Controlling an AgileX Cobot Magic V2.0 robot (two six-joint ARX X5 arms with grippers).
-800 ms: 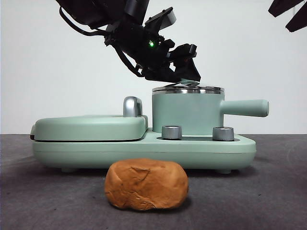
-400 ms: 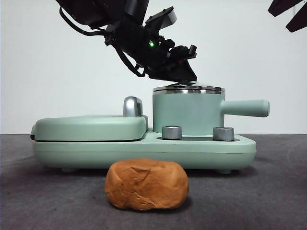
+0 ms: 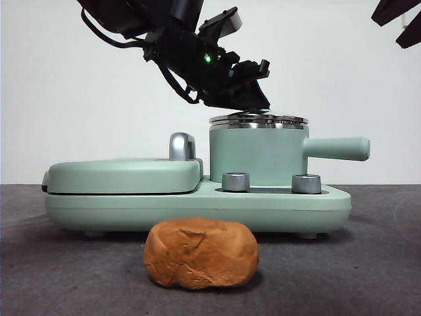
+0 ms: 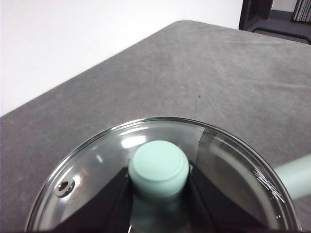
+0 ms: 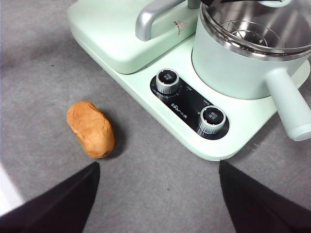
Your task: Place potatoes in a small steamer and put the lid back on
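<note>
Left gripper [image 3: 253, 105] sits on top of the lid [image 3: 258, 120] of the small steamer [image 3: 256, 155].

The bread [image 3: 200, 253] lies on the gray table [image 3: 368, 276], in front of the mint-green appliance base [image 3: 197, 207]. The flat grill cover [image 3: 122, 174] is closed, beside the steamer. Two steel dials [image 3: 235, 182] face forward.

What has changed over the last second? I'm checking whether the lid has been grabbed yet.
The left gripper closed its jaws on the lid knob; a second ago they stood open around it. The lid now looks slightly raised off the steamer. The bread and the high right gripper stayed put.
</note>
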